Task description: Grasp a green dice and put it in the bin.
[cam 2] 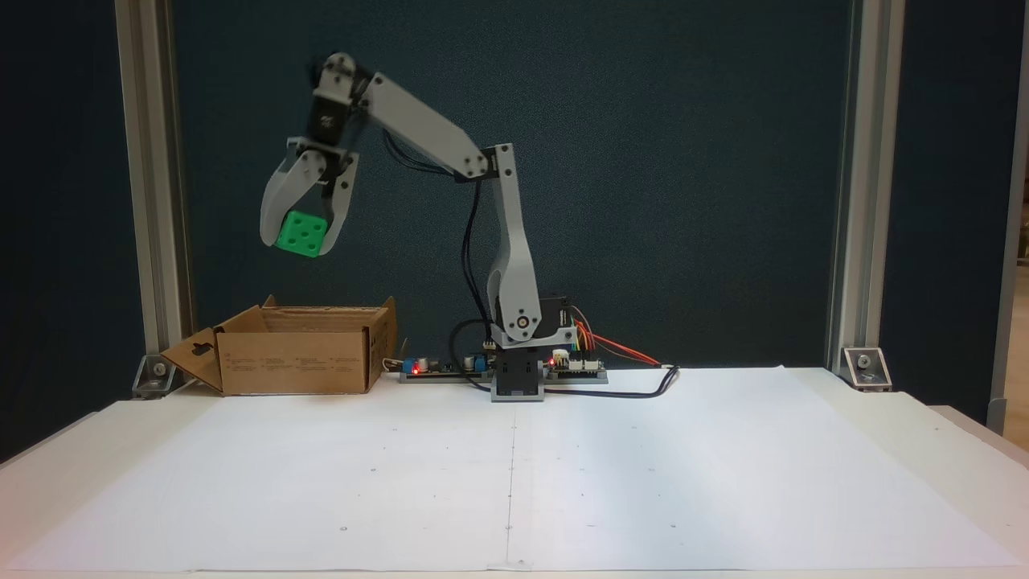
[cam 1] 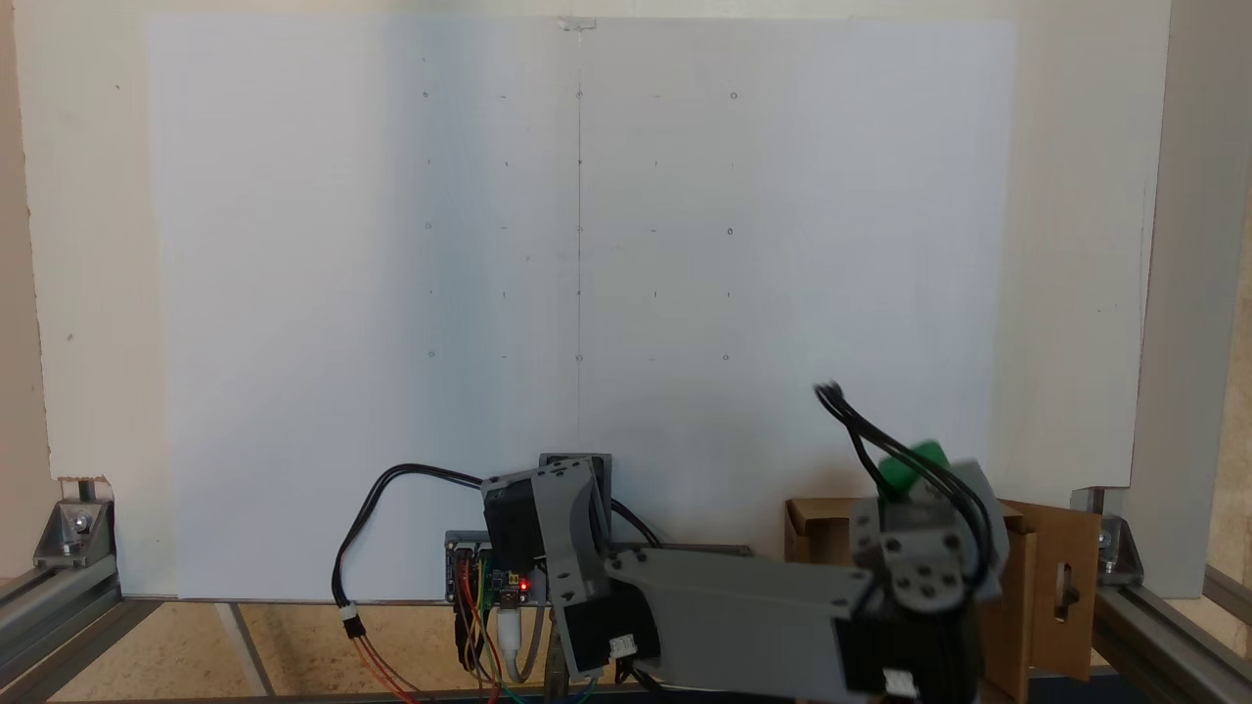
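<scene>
My gripper (cam 2: 302,235) hangs high in the air, pointing down, shut on the green dice (cam 2: 301,233), whose pips face the camera. It is well above the open top of the bin (cam 2: 297,362), a brown cardboard box with a keyhole-cut flap at the table's back left. In a fixed view from above, the green dice (cam 1: 913,466) peeks out past the wrist and black cables, over the bin (cam 1: 1042,587) at the lower right.
The arm's base (cam 2: 518,374) and circuit boards with coloured wires (cam 2: 575,366) stand at the back edge, right of the box. White paper (cam 2: 514,466) covers the table. Aluminium frame posts (cam 2: 153,193) rise at both back corners.
</scene>
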You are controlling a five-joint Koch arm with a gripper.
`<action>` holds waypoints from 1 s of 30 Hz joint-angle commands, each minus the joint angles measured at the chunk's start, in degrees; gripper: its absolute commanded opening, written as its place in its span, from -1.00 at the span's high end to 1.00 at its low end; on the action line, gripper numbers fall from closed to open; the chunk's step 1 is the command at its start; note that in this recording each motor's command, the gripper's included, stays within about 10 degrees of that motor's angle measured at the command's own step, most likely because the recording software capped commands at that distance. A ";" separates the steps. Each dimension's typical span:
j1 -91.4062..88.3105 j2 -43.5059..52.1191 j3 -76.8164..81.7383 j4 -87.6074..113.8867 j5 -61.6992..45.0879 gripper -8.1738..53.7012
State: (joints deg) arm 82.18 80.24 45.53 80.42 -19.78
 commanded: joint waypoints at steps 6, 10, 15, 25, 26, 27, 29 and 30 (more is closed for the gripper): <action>24.52 -5.01 -2.20 -2.11 -11.95 0.36; 27.51 -5.36 7.03 -12.39 -12.66 0.36; 27.42 -4.92 21.88 -24.61 -12.74 0.36; 27.33 -4.66 26.37 -28.30 -12.57 0.15; 27.51 -4.66 27.07 -28.39 -12.48 0.10; 27.51 -4.66 27.33 -28.30 -12.22 0.01; 27.42 -4.57 28.12 -28.12 -12.04 -0.25; 27.07 -4.22 28.48 -28.21 -12.04 -0.39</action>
State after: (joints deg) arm 109.51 74.27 74.88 52.82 -28.65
